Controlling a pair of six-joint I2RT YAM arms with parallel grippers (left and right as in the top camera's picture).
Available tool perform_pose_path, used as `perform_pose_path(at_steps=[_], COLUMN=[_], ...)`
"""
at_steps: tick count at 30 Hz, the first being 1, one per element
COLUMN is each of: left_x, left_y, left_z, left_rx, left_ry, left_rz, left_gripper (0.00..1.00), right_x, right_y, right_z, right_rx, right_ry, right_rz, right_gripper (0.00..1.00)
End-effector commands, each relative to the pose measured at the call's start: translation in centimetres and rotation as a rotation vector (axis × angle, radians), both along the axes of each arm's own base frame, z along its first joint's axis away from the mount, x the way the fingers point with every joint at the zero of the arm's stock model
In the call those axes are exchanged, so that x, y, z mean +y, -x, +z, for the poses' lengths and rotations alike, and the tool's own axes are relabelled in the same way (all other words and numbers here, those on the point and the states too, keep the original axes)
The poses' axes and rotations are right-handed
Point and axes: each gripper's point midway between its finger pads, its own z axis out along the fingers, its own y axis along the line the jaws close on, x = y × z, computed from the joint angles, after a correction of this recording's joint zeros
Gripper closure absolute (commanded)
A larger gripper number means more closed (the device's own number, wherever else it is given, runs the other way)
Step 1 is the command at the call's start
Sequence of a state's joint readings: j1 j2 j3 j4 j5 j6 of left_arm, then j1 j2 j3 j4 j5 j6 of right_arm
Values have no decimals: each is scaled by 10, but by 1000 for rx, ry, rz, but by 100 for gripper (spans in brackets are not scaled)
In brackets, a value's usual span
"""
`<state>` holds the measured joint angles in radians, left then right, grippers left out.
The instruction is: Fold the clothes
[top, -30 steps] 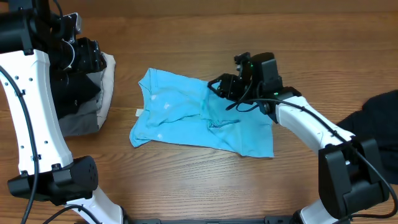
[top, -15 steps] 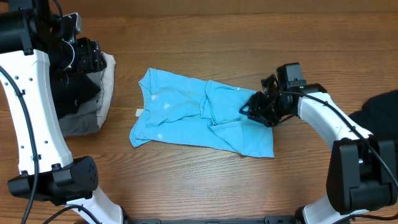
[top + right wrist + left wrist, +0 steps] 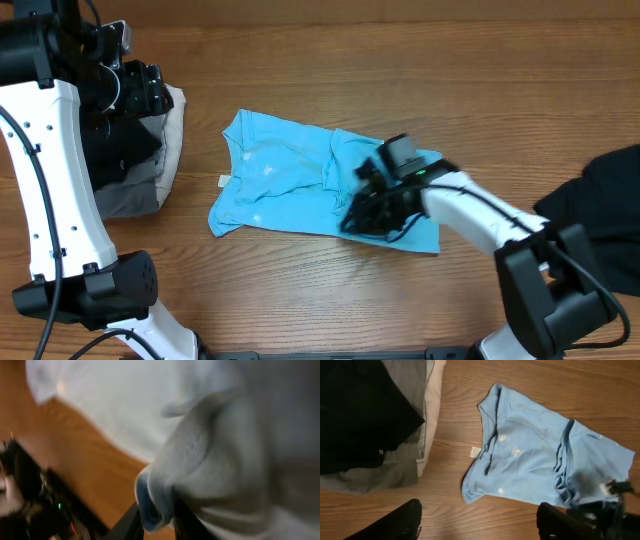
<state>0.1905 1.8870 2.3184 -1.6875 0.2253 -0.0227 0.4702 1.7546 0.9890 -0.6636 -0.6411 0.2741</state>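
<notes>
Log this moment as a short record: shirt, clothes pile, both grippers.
shirt: light blue, rumpled, mid-table, not yet folded
pile: black, grey and beige clothes stacked at the left side
black cloth: at the right edge, partly out of view
left gripper: open, holding nothing, near the pile
right gripper: shut on a fold at the shirt's near right part

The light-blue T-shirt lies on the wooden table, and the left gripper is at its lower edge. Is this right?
No: the overhead view shows the right gripper at the lower edge of the light-blue T-shirt, which lies on the wooden table.
</notes>
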Motion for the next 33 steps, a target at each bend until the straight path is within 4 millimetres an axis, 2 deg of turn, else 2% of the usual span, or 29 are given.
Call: perform_pose_path(at_steps=[1, 5, 6, 8, 12, 15, 17, 21, 25, 28, 33], left_x=[-3, -4, -4, -4, -10, -13, -13, -15, -20, -39, -52], left_y=[0, 0, 0, 0, 0, 2, 4, 12, 20, 21, 22], left_z=[4, 3, 3, 3, 2, -5, -12, -34, -56, -70, -102], left_rx=[-11, -10, -10, -10, -6, 19, 46, 127, 203, 216, 265], left_ry=[9, 10, 10, 10, 33, 38, 42, 58, 90, 163, 179], left_rz=[-8, -8, -8, -8, -22, -28, -28, -27, -43, -128, -150], left_gripper=[20, 7, 6, 6, 6, 7, 8, 9, 9, 10, 7], right_x=[28, 17, 13, 4, -27, -43, -60, -123, -161, -177, -174], right_y=[14, -6, -12, -22, -45, -54, -56, -64, -68, -74, -89], right_z=[27, 42, 48, 60, 74, 77, 71, 51, 41, 29, 4], right_rx=[-97, -241, -277, -340, -420, -412, -379, -280, -196, -161, -167], right_ry=[-101, -14, -3, 20, 114, 125, 185, 397, 427, 437, 421], right_rz=[161, 140, 125, 92, -30, -98, -159, -388, -500, -546, -494], right_gripper=[78, 78, 78, 66, 63, 54, 50, 49, 49, 48, 30])
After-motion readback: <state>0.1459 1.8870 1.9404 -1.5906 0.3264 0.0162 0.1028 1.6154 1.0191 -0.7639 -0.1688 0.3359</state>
